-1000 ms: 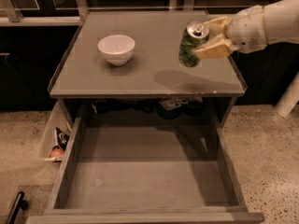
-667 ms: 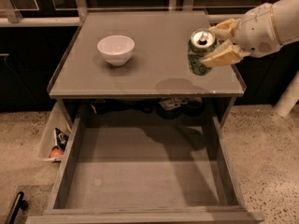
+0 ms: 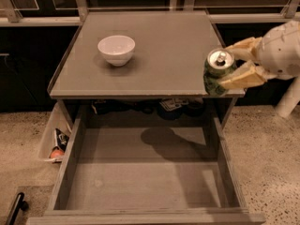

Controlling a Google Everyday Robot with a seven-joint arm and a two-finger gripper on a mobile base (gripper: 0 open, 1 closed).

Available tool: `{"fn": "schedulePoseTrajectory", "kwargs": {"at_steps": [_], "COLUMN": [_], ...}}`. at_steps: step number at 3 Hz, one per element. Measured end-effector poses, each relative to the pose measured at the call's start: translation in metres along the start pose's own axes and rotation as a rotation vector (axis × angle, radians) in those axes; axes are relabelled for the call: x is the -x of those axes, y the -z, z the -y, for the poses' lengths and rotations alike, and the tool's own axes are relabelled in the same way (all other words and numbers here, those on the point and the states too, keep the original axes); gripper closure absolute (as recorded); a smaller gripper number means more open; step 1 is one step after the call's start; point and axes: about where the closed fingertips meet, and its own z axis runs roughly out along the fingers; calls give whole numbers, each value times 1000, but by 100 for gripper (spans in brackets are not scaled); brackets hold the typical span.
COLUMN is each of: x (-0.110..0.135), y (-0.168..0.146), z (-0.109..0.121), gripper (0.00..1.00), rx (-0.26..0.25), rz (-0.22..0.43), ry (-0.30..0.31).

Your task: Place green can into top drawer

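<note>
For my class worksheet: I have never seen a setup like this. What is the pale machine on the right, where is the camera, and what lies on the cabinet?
The pale shape at the right is a robot arm. Its two-finger gripper is shut around a green can, held top up at the front right corner of the cabinet top. The single camera looks down on the cabinet from in front. A white bowl stands on the cabinet top. Below, the top drawer is pulled open toward the camera.
</note>
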Motion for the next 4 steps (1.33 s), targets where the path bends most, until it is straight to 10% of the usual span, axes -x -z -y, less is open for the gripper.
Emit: {"fn": "schedulePoseTrajectory", "kwargs": {"at_steps": [1, 4], "x": [-14, -45], "y": [-6, -61], "z": [-23, -48], "gripper": [100, 100], "rx": [48, 111], "rz": [122, 164], "ry": [-88, -187]}}
